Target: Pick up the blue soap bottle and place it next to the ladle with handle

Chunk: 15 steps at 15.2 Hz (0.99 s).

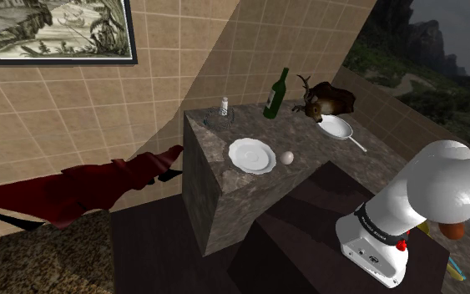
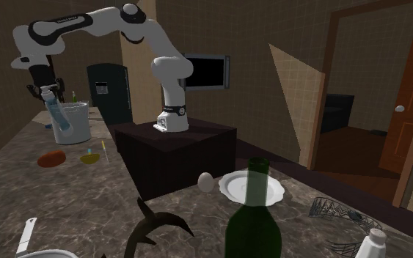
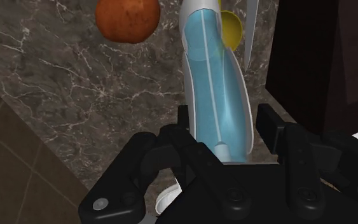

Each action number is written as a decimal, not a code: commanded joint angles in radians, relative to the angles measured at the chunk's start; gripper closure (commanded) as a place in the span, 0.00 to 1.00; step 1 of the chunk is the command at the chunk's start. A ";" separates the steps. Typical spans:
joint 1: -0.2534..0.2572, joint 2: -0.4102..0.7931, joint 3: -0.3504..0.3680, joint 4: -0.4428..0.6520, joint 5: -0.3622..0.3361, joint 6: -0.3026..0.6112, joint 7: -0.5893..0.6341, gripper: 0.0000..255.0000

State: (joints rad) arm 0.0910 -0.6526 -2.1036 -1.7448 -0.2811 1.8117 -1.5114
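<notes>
The hand (image 3: 225, 127) clasps the bottle (image 3: 212, 83) near one end, a black finger pressed to each side. The wrist view gives the bottle's make: a curved, see-through blue shell, white at its far end, pointing toward the dark, white-veined marble desk (image 3: 75, 95). Beyond that end lie a round orange lump (image 3: 126, 18) and a shallow yellow bowl, probably the ladle (image 3: 230, 28).

The second exterior view gives the height. The hand (image 2: 47, 94) hangs from the bent white arm, and the bottle (image 2: 59, 119) slants down clear of the desk (image 2: 21, 183), in front of a white pot (image 2: 76, 121). There the ladle (image 2: 89, 157) lies flat beside the lump (image 2: 50, 157), nearer the camera than the pot.

The shoulder view takes in another stretch of desk (image 1: 308, 142), with a scalloped white plate (image 1: 251, 155) and an egg (image 1: 286, 157) just beside it.
</notes>
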 commanded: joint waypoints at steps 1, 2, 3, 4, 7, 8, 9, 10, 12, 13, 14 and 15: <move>0.043 -0.056 -0.043 0.090 -0.033 -0.036 -0.015 1.00; 0.061 -0.083 -0.061 0.136 -0.047 -0.055 -0.026 1.00; 0.080 -0.111 -0.080 0.185 -0.060 -0.075 -0.038 1.00; 0.099 -0.139 -0.097 0.236 -0.073 -0.096 -0.051 1.00; 0.163 -0.229 -0.148 0.410 -0.109 -0.167 -0.094 1.00; 0.187 -0.262 -0.165 0.477 -0.121 -0.194 -0.110 1.00; 0.214 -0.297 -0.182 0.550 -0.132 -0.223 -0.128 1.00; 0.244 -0.335 -0.198 0.632 -0.143 -0.256 -0.148 1.00; 0.316 -0.421 -0.233 0.824 -0.164 -0.332 -0.194 1.00; 0.314 -0.425 -0.235 0.816 -0.166 -0.322 -0.194 1.00; 0.312 -0.429 -0.237 0.809 -0.168 -0.312 -0.194 1.00; 0.310 -0.433 -0.238 0.802 -0.170 -0.302 -0.195 1.00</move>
State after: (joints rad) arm 0.3966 -1.0764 -2.3385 -0.9478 -0.4479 1.5043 -1.7048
